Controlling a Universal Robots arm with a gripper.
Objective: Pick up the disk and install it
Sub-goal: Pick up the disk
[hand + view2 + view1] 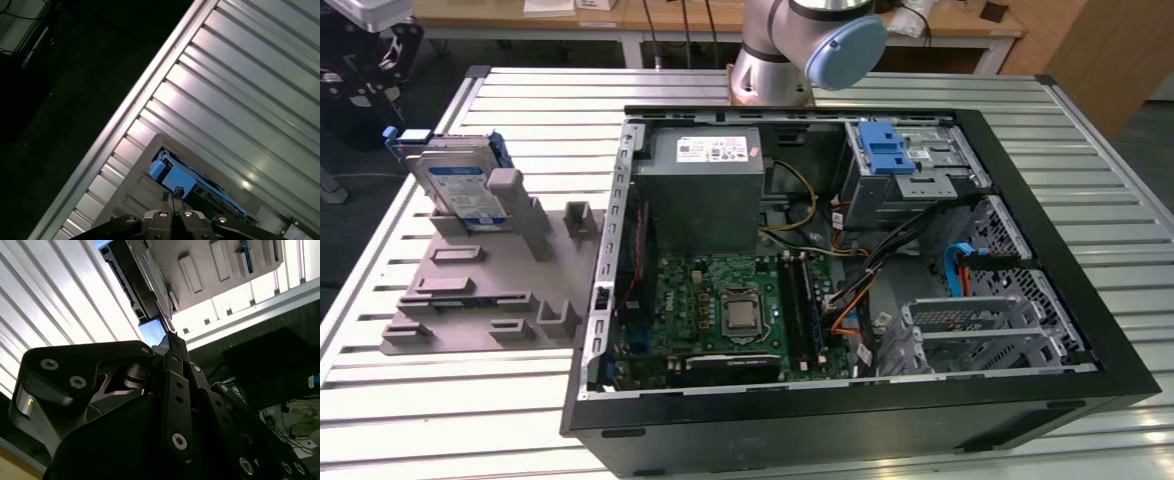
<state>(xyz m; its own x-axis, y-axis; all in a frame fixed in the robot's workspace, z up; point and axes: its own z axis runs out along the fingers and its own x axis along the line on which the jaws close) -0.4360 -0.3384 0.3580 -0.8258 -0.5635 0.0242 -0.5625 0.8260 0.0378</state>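
Note:
The disk [460, 185], silver with a blue-and-white label and a blue bracket, stands on edge in a grey stand [480, 290] at the exterior view's left. In the first wrist view the disk [179, 179] lies straight beyond my gripper [172, 194], whose two fingertips are pressed together with nothing between them. In the second wrist view the gripper [167, 335] points at the edge of the disk [150, 270] in the stand [215, 270], with a gap between them.
An open computer case [854, 260] takes up the middle of the slatted metal table [480, 400]. Inside it are a grey power supply box [707, 185], a motherboard [734, 310] and a silver drive cage with a blue latch [897, 150]. The arm's base [787, 50] stands behind the case.

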